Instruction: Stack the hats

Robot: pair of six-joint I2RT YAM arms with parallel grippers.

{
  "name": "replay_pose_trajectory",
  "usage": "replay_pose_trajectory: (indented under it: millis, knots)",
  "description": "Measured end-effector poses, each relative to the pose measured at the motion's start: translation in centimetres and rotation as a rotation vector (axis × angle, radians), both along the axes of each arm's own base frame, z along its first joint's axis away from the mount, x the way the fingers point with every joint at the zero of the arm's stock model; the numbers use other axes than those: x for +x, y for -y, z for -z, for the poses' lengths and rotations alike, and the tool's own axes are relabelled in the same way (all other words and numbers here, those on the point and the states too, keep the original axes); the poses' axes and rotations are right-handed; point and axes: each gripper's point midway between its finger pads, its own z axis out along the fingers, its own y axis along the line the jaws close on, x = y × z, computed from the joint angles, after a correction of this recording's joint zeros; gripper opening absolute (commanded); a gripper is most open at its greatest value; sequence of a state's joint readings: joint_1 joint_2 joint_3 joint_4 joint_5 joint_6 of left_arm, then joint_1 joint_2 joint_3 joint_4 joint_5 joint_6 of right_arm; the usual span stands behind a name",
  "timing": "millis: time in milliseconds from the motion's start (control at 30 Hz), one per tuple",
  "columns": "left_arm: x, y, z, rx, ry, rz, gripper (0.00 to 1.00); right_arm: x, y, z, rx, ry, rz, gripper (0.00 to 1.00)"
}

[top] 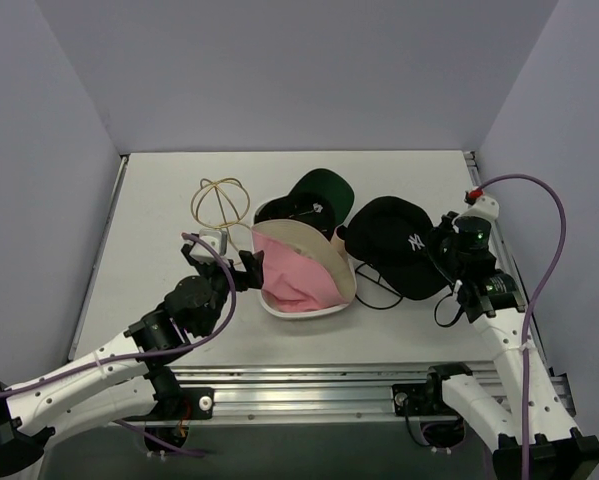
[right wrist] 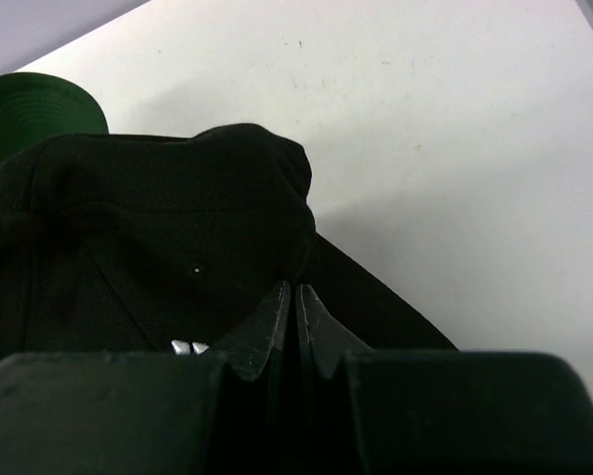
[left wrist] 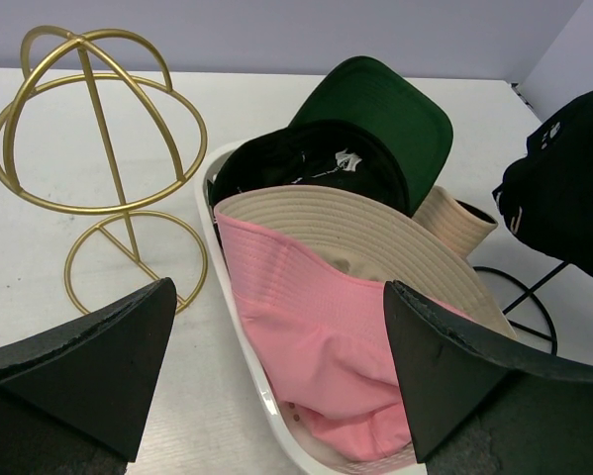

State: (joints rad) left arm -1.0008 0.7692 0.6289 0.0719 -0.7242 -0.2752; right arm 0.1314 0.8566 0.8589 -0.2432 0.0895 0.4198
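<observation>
A white tray (top: 276,309) holds a pink hat (top: 294,275) with a beige inside at the front and a dark green hat (top: 324,187) with a dark crown at the back. My left gripper (top: 241,268) is open and empty at the tray's left rim; in the left wrist view (left wrist: 276,297) its jaws frame the pink hat (left wrist: 316,327), with its beige inside (left wrist: 375,233) and the green brim (left wrist: 385,114) beyond. A black hat (top: 394,245) with a white logo sits right of the tray. My right gripper (top: 447,245) is shut on its right edge (right wrist: 294,289).
A gold wire hat stand (top: 222,205) stands left of the tray, close to my left gripper (left wrist: 88,129). A thin black wire stand (left wrist: 519,297) shows under the black hat. Grey walls enclose the table on three sides.
</observation>
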Motion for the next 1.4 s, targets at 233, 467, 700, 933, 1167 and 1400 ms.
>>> replay_pose_trajectory:
  millis: [233, 467, 700, 933, 1167, 1400]
  knots:
    - [0.1, 0.3, 0.4, 0.011, -0.008, 0.007, 0.95, -0.9, 0.4, 1.8, 0.006, -0.023, 0.031, 0.00]
    - [0.1, 0.5, 0.5, 0.015, -0.010, 0.014, 0.95, -1.3, 0.6, 3.6, 0.020, -0.059, 0.055, 0.00]
    - [0.1, 0.7, 0.8, 0.026, -0.017, 0.019, 0.95, -2.0, 0.7, 2.0, 0.031, 0.005, 0.053, 0.00]
    - [0.1, 0.8, 0.9, 0.030, -0.019, 0.022, 0.95, -2.1, 0.4, 1.9, 0.038, 0.009, 0.038, 0.17]
    - [0.1, 0.8, 0.9, 0.030, -0.019, 0.022, 0.95, -2.1, 0.3, 1.9, 0.038, 0.009, 0.033, 0.31]
    - [0.1, 0.8, 0.9, 0.030, -0.019, 0.022, 0.95, -2.3, 0.5, 0.9, 0.039, 0.015, 0.040, 0.38]
